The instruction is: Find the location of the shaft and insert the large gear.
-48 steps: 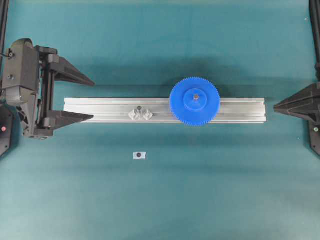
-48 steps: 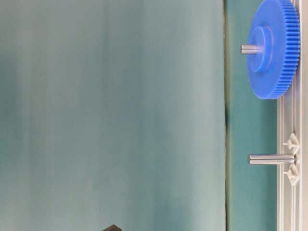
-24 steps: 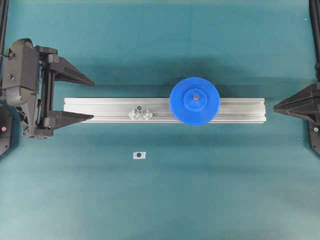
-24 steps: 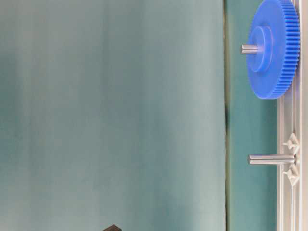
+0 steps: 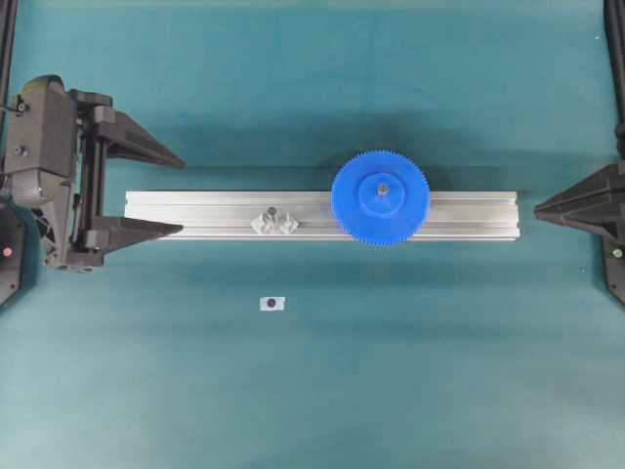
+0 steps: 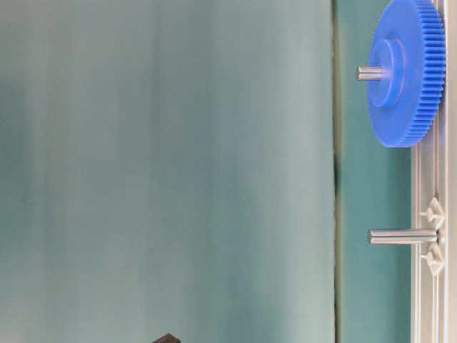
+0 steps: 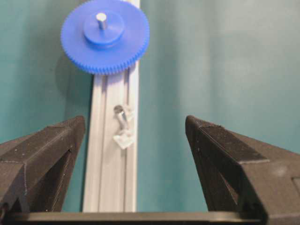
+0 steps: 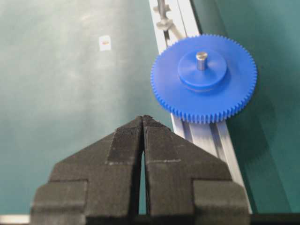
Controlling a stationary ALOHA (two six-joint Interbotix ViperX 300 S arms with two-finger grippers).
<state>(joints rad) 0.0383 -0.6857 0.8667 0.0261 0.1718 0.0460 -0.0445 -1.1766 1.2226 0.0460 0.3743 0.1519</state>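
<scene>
The large gear (image 5: 398, 211), a bright blue toothed disc, lies flat on the aluminium rail (image 5: 469, 215). It is threaded on the shaft (image 5: 382, 189), and the grey tip (image 6: 368, 72) pokes out of the hub. Both wrist views show it too: gear (image 7: 105, 44) with shaft (image 7: 101, 18), and gear (image 8: 204, 89) with shaft (image 8: 201, 57). My left gripper (image 5: 182, 194) is open at the rail's left end, nothing between its fingers, far from the gear. My right gripper (image 5: 537, 208) is shut and empty just past the rail's right end.
A second pin (image 5: 274, 214) between two clear diamond blocks stands on the rail left of the gear, also seen as a bare pin (image 6: 400, 236). A tiny white tag (image 5: 271, 303) with a dark dot lies on the teal mat in front of the rail.
</scene>
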